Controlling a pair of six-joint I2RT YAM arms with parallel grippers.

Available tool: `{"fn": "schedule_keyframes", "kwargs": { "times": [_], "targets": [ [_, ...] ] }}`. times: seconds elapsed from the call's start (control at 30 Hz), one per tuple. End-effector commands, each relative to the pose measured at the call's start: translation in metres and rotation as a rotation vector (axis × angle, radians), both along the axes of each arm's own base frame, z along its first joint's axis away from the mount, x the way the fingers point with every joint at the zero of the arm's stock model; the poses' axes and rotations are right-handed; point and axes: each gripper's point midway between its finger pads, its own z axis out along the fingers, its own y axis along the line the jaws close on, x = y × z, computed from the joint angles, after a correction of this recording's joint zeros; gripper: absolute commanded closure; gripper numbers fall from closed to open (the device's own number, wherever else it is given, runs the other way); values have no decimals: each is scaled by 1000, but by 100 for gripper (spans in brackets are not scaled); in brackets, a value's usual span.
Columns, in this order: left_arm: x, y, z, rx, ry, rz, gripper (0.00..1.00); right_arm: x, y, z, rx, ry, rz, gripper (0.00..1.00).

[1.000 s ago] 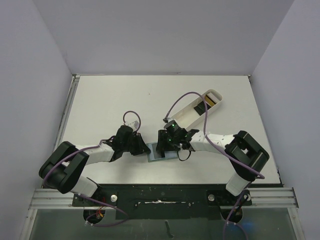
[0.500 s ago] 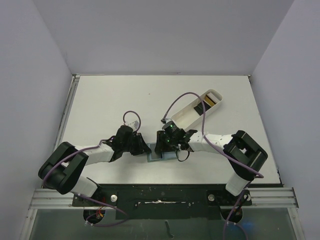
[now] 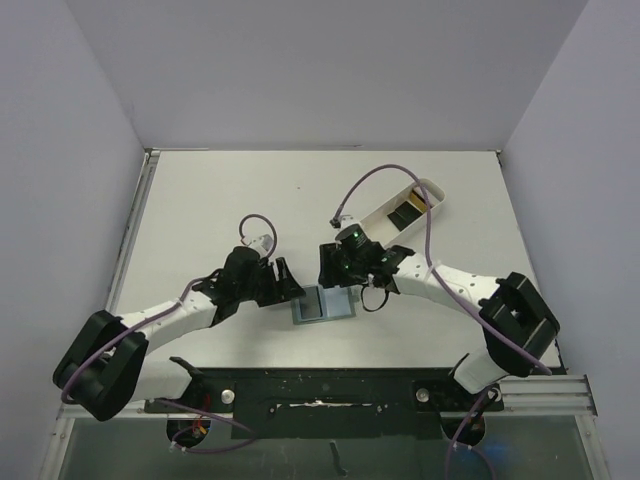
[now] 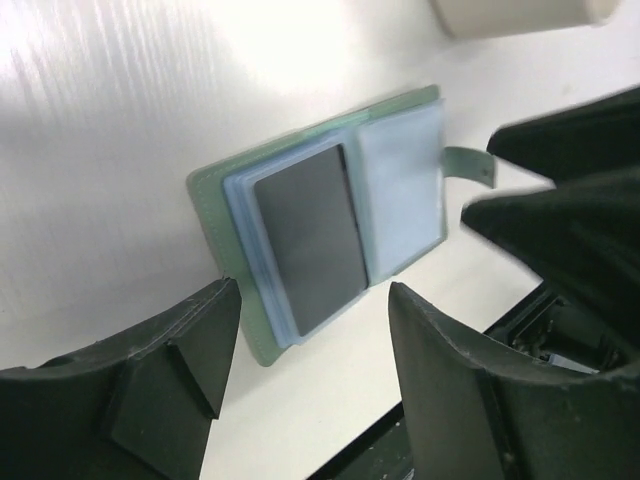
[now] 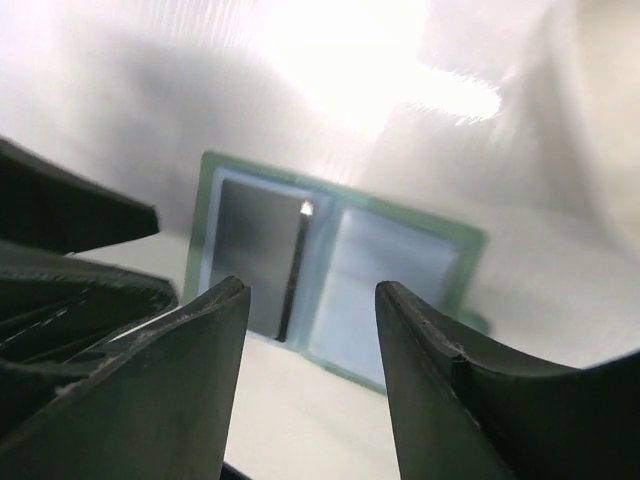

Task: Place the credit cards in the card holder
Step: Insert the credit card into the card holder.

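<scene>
Near the front edge of the white surface (image 3: 200, 220), between the two hands: one card holder (image 3: 323, 303), grey-green, lying flat and opened out, bluish pockets facing up, snap tab (image 4: 470, 165) sticking out from its right-hand half. Contents: one black credit card (image 3: 312, 303), seated in the left-hand pocket stack and lying flush with it; the right-hand pocket shows only pale blue. Left hand (image 3: 290, 278): just left of the holder and pointing at it, jaws spread wide, nothing between them. In the left wrist view the holder (image 4: 330, 230) lies just beyond the two dark fingers (image 4: 170, 370), apart from both, with the card (image 4: 310, 240) roughly on the hand's midline (image 4: 312, 300). Right hand (image 3: 338, 283): just behind the holder's far edge, angled down toward it, jaws partly spread, gripping nothing. In the right wrist view the holder (image 5: 330, 270) shows through the gap of that hand (image 5: 310, 290), the card (image 5: 255, 250) on the left side of the gap; the picture is blurred and contact with the holder cannot be told. Right of the middle of the surface, a little behind the holder: one long white oblong tray (image 3: 437, 190), lying at a slant, with more dark cards (image 3: 408, 212) at its far end; their number cannot be made out. One rounded end of that tray (image 4: 510, 15) shows at the top edge of the left wrist view.
</scene>
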Motion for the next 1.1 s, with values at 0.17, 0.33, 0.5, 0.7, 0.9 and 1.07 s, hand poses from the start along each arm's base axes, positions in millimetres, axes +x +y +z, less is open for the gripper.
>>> {"fn": "schedule_keyframes", "kwargs": {
  "times": [0.17,0.33,0.5,0.7,0.9,1.07],
  "targets": [
    [18,-3,71,-31,-176,-24,34,95,-87,79,-207,-294,-113,45],
    [16,-2,79,-1,-202,-71,33,151,-138,91,-379,-386,-170,45],
    [17,1,88,34,-231,-110,33,200,-186,99,-545,-424,-224,45],
    [10,-1,101,16,-246,-164,33,236,-235,90,-708,-420,-235,45],
    [7,0,100,5,-240,-171,33,264,-263,72,-831,-383,-176,46],
    [6,0,99,-2,-233,-174,33,284,-275,59,-883,-367,-140,46]
  ]
}}
